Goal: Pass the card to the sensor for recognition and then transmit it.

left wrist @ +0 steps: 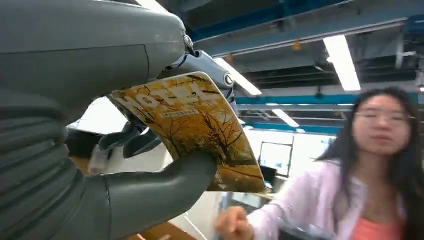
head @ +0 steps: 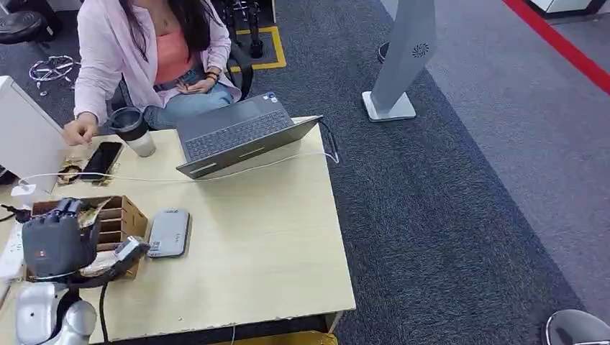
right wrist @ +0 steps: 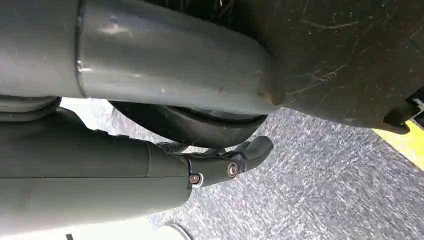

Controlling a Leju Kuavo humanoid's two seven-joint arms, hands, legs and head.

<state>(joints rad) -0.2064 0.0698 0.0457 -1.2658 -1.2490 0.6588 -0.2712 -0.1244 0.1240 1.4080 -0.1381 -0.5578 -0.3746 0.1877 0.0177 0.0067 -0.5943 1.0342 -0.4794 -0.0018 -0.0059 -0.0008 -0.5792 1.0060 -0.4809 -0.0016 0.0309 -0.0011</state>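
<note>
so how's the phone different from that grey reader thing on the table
The phone is black and glossy; the grey card reader is pale and matte. The phone lies at the table's far edge by the person's hand; the reader lies nearer the robot, beside the wooden box and close to the left hand. The reader looks wider. Both are flat slabs lying face up on the table.
</note>
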